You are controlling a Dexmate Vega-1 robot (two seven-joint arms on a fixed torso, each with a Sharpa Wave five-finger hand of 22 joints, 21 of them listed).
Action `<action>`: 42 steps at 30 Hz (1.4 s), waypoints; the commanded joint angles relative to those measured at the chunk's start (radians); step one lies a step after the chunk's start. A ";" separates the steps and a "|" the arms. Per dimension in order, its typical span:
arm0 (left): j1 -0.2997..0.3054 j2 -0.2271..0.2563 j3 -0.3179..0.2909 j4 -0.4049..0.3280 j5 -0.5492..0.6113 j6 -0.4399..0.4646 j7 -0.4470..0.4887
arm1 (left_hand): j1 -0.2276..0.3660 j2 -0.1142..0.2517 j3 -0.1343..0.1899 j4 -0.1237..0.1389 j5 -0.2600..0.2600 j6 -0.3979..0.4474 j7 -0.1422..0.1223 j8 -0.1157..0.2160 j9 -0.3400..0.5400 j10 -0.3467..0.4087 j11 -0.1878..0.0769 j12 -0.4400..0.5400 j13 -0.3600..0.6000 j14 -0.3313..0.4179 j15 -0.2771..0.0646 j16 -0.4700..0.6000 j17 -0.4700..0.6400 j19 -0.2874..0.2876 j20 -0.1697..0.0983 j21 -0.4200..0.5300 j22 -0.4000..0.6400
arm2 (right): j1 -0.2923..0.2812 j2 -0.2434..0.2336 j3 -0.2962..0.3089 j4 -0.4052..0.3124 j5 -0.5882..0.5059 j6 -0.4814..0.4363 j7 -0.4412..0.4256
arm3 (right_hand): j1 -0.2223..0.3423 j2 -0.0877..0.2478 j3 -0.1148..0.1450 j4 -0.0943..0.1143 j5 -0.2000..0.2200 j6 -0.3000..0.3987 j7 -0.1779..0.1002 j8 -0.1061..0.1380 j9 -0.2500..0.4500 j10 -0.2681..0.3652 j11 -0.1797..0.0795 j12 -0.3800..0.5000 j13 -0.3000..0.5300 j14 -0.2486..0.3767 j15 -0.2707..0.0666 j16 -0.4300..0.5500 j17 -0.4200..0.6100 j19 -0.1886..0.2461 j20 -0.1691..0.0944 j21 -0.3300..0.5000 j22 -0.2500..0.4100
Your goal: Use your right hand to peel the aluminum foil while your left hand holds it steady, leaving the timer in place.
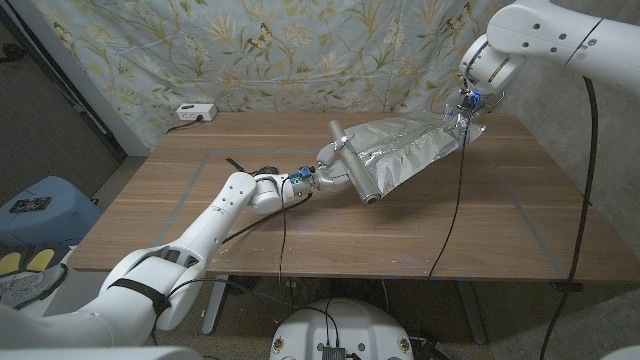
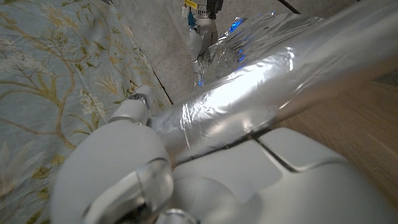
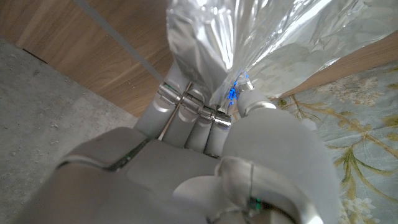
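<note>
Peel looked well along: left hand point(image 1: 318, 180) gripped the shiny silver aluminum foil roll point(image 1: 353, 163) above the wooden counter point(image 1: 300, 230), right hand point(image 1: 463, 112) fingers point(image 3: 199, 115) pinched the drawn-out crinkled foil sheet point(image 1: 410, 150), not yet torn free.

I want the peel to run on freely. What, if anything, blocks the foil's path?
Nothing visible. The right hand holds the sheet's end above the table's far edge; the left hand grips the roll.

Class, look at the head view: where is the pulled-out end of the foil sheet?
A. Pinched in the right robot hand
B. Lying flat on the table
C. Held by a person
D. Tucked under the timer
A: the right robot hand pinches the sheet's far end, lifted off the table.
</note>
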 commanded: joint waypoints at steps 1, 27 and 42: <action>-0.019 0.016 0.009 0.028 0.001 0.010 -0.038 | 0.002 0.011 0.006 -0.003 0.002 0.005 0.004 0.001 0.003 0.004 0.003 0.009 0.001 0.000 0.003 0.002 0.000 0.006 0.000 0.001 0.003 | 0.026 0.004 -0.017 0.019 0.077 0.000 -0.088 | 0.013 0.012 0.013 0.005 0.006 0.007 0.000 -0.003 0.004 0.005 -0.006 0.006 0.004 0.006 -0.001 0.001 0.004 -0.003 -0.003 0.005 0.005; 0.008 0.049 -0.015 -0.025 -0.014 0.005 -0.029 | -0.003 0.009 0.002 0.000 -0.001 0.002 0.002 -0.002 0.003 -0.006 0.007 0.006 -0.001 -0.008 0.008 0.001 0.000 0.002 0.004 -0.005 0.003 | 0.042 -0.003 -0.003 0.007 0.076 0.000 -0.104 | 0.022 0.011 0.015 0.003 0.006 0.014 0.006 -0.005 0.017 0.007 -0.008 0.007 0.001 0.008 -0.001 0.001 0.007 -0.007 -0.003 0.015 0.006; 0.024 0.068 -0.013 -0.051 -0.030 0.000 -0.036 | -0.004 0.010 0.000 0.000 -0.002 0.000 0.003 -0.004 0.003 -0.013 0.011 0.004 -0.002 -0.015 0.011 -0.001 0.000 -0.004 0.007 -0.010 0.003 | 0.072 -0.030 -0.013 0.004 0.152 0.000 -0.188 | 0.025 0.012 0.015 0.004 0.006 0.013 0.003 -0.009 0.021 0.006 -0.006 0.007 0.001 0.008 -0.002 -0.001 0.006 -0.010 -0.003 0.019 0.006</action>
